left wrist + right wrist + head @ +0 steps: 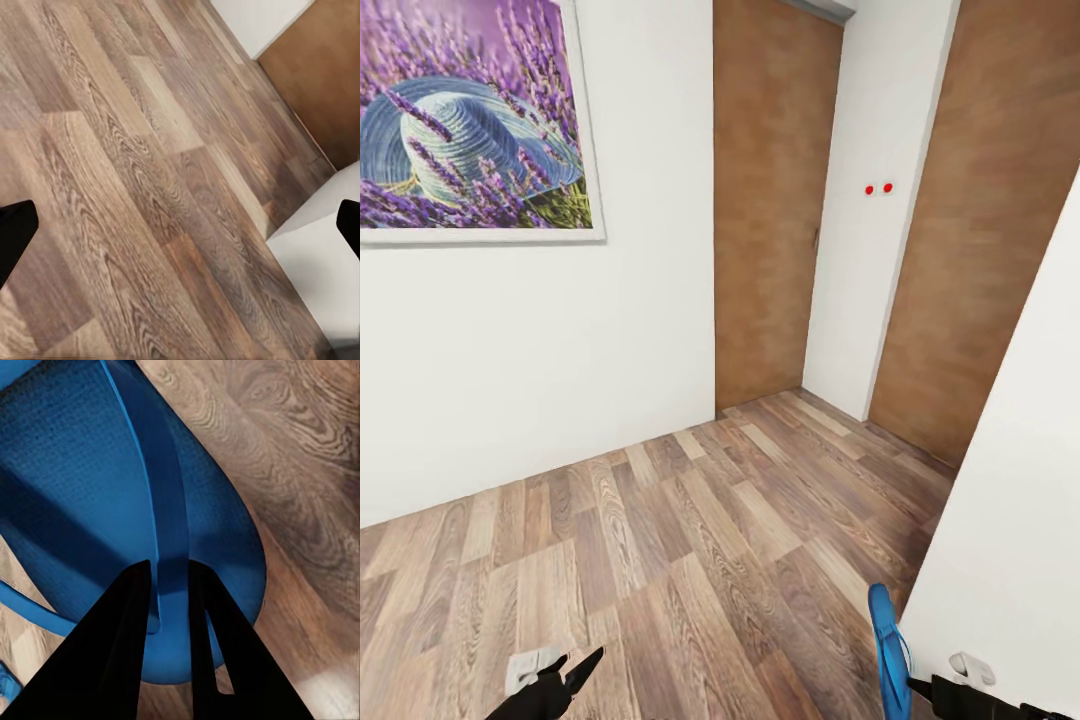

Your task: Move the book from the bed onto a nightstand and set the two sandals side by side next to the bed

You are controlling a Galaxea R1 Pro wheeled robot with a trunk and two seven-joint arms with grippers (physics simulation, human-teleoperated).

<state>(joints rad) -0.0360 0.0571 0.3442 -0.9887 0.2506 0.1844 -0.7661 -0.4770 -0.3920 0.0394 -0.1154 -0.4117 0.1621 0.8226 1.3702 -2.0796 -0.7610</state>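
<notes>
One bright blue sandal [887, 648] hangs on edge at the lower right of the head view, just above the wood floor. My right gripper [916, 687] holds it from the right. In the right wrist view the two black fingers [127, 615] are pinched together on the sandal's thin blue strap [166, 510], with the blue sole [82, 487] behind it. My left gripper [582, 662] sits low at the left over bare floor. It is open, with nothing between its fingertips [15, 232].
Wood-plank floor [690, 540] spreads ahead. A white wall with the lavender picture [470, 115] stands on the left. Two tan doors [770, 200] [980, 230] are at the back, and a white wall [1010, 520] stands close on my right.
</notes>
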